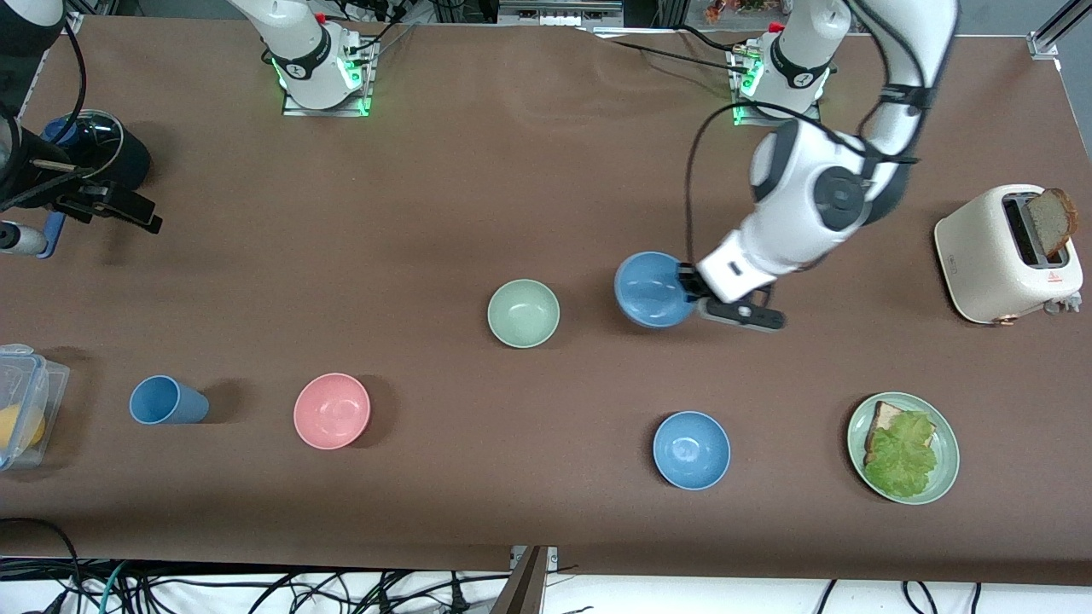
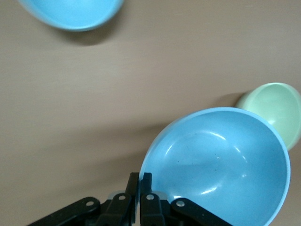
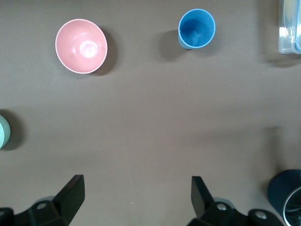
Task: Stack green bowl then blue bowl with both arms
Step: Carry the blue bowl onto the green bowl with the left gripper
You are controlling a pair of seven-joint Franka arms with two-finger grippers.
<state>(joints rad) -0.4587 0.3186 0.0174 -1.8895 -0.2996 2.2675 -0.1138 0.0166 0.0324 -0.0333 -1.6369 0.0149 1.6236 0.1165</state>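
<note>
**Left hand lifts the blue bowl beside the green one**

The brown tabletop carries everything. The left arm reaches down from its base, and the left hand is pinched tight on the rim of the blue bowl, holding it tilted over the tabletop just beside the green bowl, toward the left arm's end. In the left wrist view the fingers clamp the bowl's edge, one inside and one outside. The green bowl sits upright on the tabletop, empty. The right arm waits at its own end of the tabletop; the right hand hangs wide open over bare tabletop, holding nothing. A brighter blue bowl sits nearer the front camera, and a pink bowl and blue cup lie toward the right arm's end.
</note>
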